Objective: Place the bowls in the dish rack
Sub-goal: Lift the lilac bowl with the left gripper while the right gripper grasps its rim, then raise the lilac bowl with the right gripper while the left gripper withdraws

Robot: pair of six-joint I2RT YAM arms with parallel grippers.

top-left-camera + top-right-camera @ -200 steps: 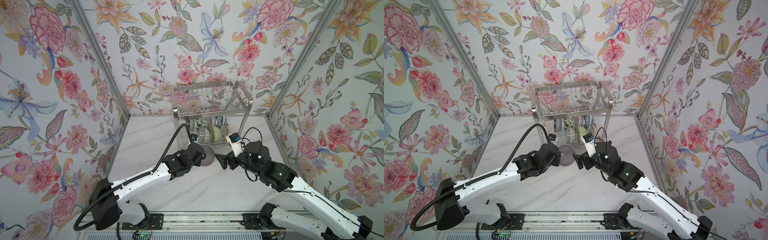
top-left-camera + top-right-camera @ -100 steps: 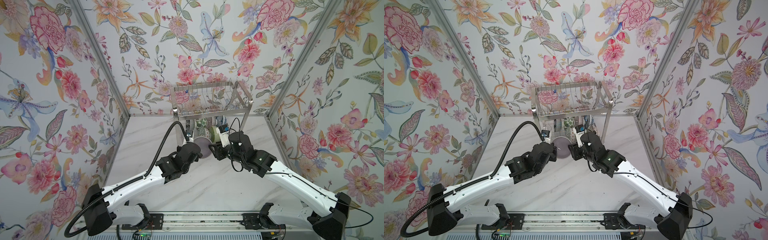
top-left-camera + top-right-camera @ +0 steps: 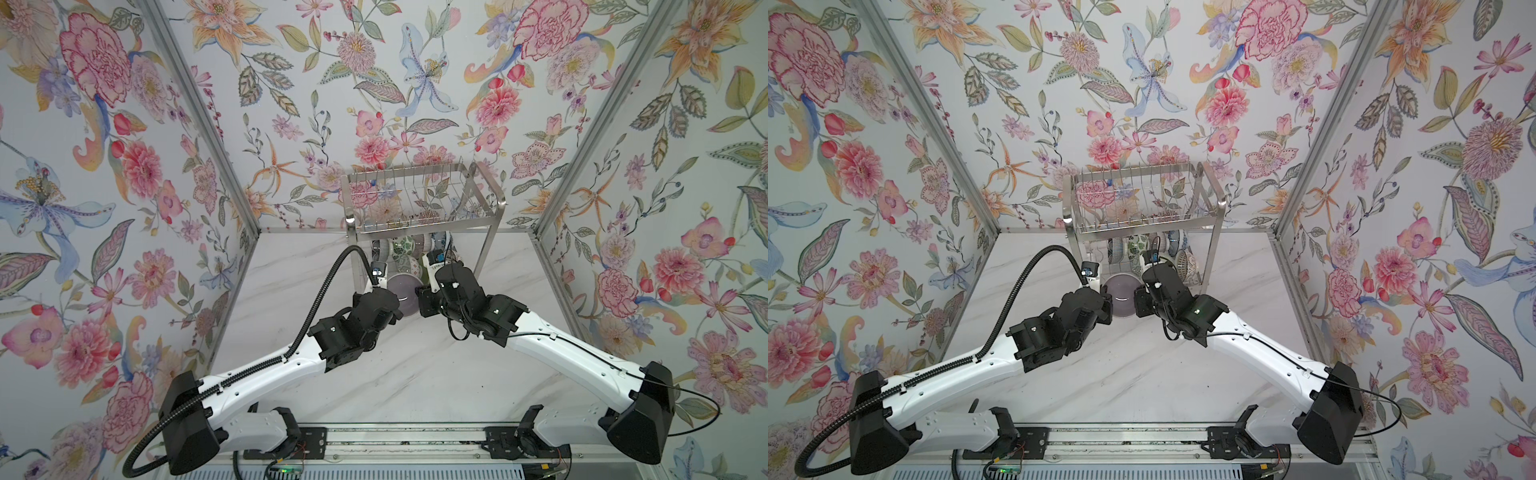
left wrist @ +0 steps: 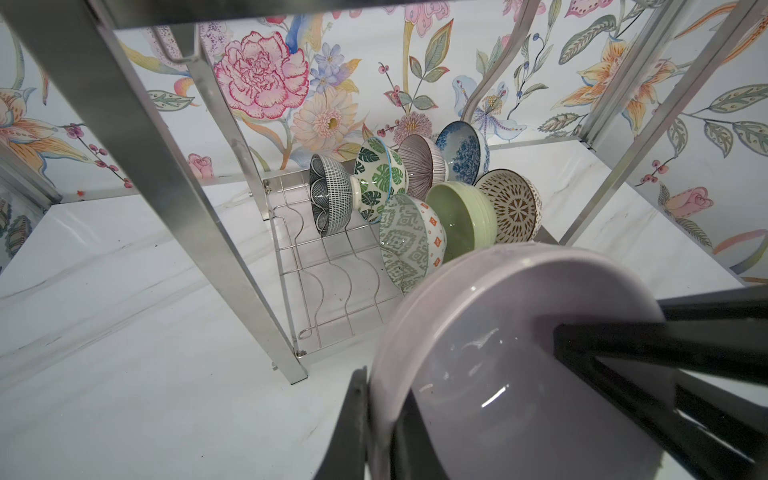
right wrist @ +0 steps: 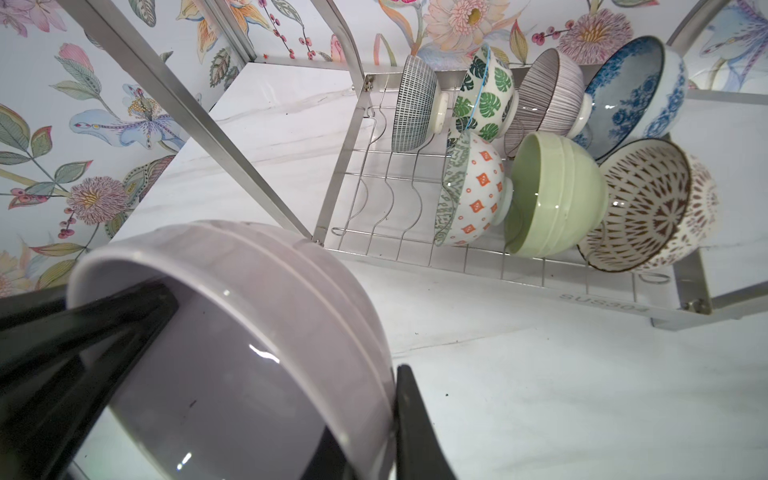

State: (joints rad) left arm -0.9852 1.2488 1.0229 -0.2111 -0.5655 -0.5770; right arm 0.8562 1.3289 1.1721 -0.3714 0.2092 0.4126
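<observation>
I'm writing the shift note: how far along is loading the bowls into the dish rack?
Done: seven bowls stand on edge on the lower shelf of the dish rack. In hand: the lilac bowl, pinched at its rim by the left gripper and right gripper, in front of the rack. Left: racking it; no other loose bowl shows.

Both top views are looking steeply down from overhead, far off, sharing the whole worktop [image 3: 415, 386] and rack [image 3: 419, 226]. Both wrist cameras are sitting low and close, facing the rack's lower shelf [image 4: 332, 282] past the lilac bowl [image 4: 519, 353].
</observation>
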